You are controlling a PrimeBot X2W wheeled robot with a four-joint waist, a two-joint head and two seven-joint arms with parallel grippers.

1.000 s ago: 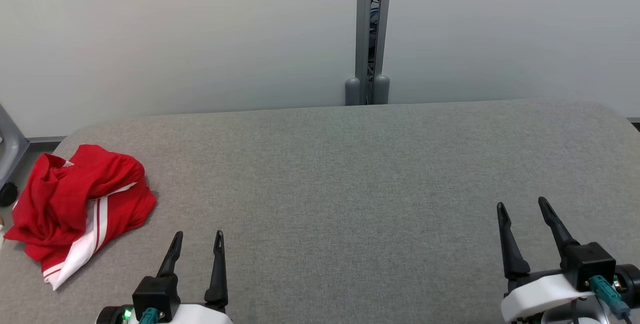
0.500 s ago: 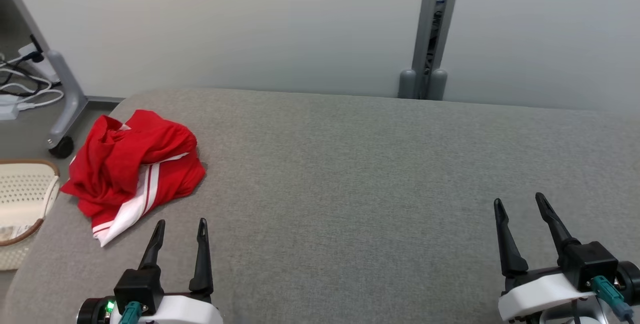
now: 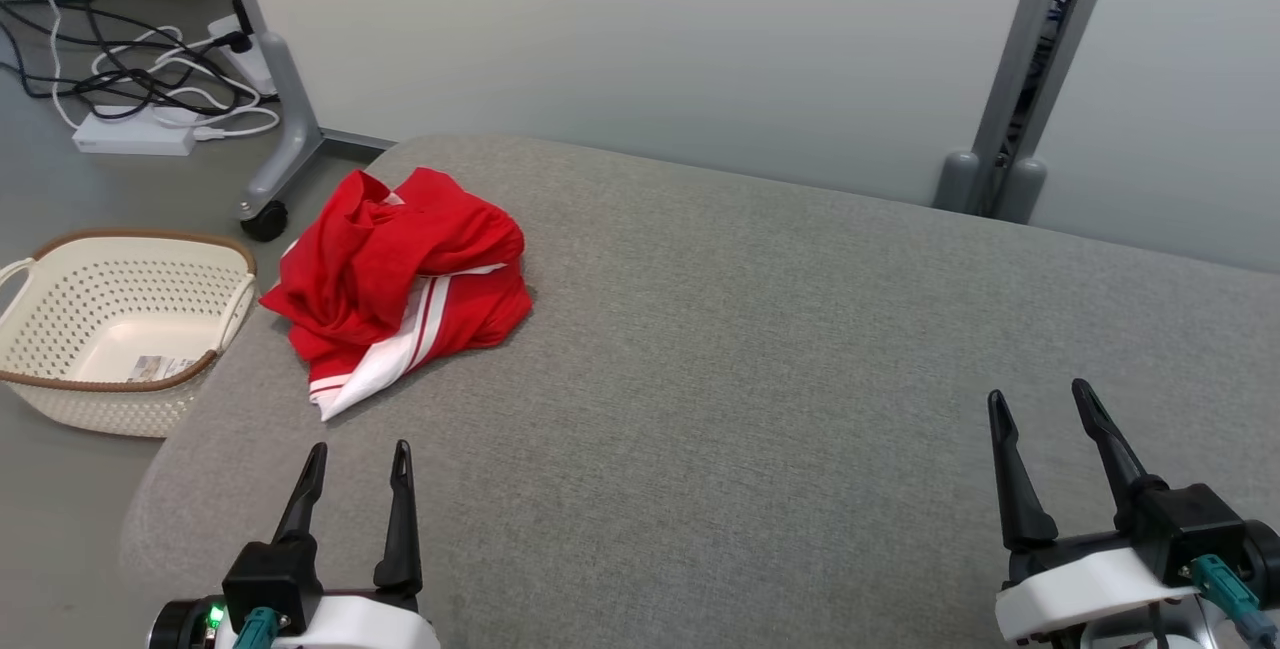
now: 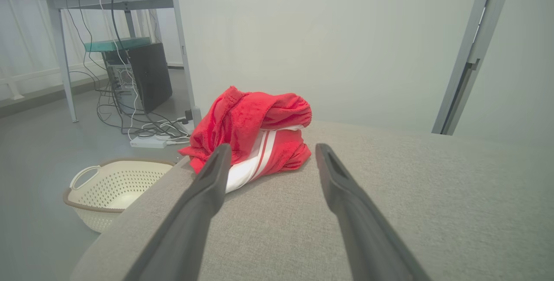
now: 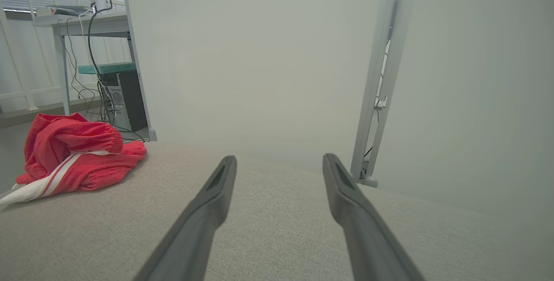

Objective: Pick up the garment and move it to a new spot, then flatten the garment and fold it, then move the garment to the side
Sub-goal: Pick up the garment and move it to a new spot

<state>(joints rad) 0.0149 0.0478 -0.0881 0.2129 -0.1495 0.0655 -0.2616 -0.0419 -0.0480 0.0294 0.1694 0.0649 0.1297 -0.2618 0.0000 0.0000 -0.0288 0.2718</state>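
Note:
The garment (image 3: 400, 274) is a crumpled red piece with white stripes, lying in a heap near the far left corner of the grey padded table (image 3: 760, 349). My left gripper (image 3: 360, 459) hovers open over the table's near left part, a short way in front of the garment, with nothing between its fingers. In the left wrist view the garment (image 4: 255, 131) sits just beyond the open left gripper (image 4: 270, 153). My right gripper (image 3: 1040, 404) stands open and empty at the near right. The right wrist view has the garment (image 5: 73, 157) far to the left of the right gripper (image 5: 279, 162).
A cream perforated basket (image 3: 115, 324) stands on the floor left of the table. Behind it are a wheeled grey desk leg (image 3: 275, 129), a power strip and tangled cables (image 3: 140, 119). A pale wall with a grey post (image 3: 1020, 99) backs the table.
The head camera has turned to the left, bringing the basket, cables and floor into view. Both grippers stay open and the garment lies as before.

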